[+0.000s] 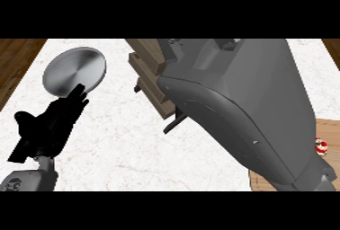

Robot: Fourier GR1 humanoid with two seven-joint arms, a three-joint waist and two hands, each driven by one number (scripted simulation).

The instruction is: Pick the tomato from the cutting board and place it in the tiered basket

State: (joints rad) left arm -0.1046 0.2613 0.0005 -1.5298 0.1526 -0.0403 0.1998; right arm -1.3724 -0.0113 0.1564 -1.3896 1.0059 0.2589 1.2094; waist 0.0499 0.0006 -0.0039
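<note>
My right forearm (pixel 246 99) fills the middle and right of the head view, rising from the lower right to the top edge. Its hand is out of the picture. Behind the forearm, parts of the wooden tiered basket (pixel 147 67) show at the top centre; what it holds is hidden. At the right edge lies the wooden cutting board (pixel 329 131), mostly covered by the forearm. A small red thing with pale marks (pixel 320 146), apparently the tomato, sits on it beside the arm. My left hand (pixel 50 123) rests open at the left, fingers up, holding nothing.
A round grey metal plate (pixel 74 71) lies on the white marble counter (pixel 126 148) at the upper left, just beyond the left hand's fingertips. Dark wood shows past the counter's left edge and at the top right corner.
</note>
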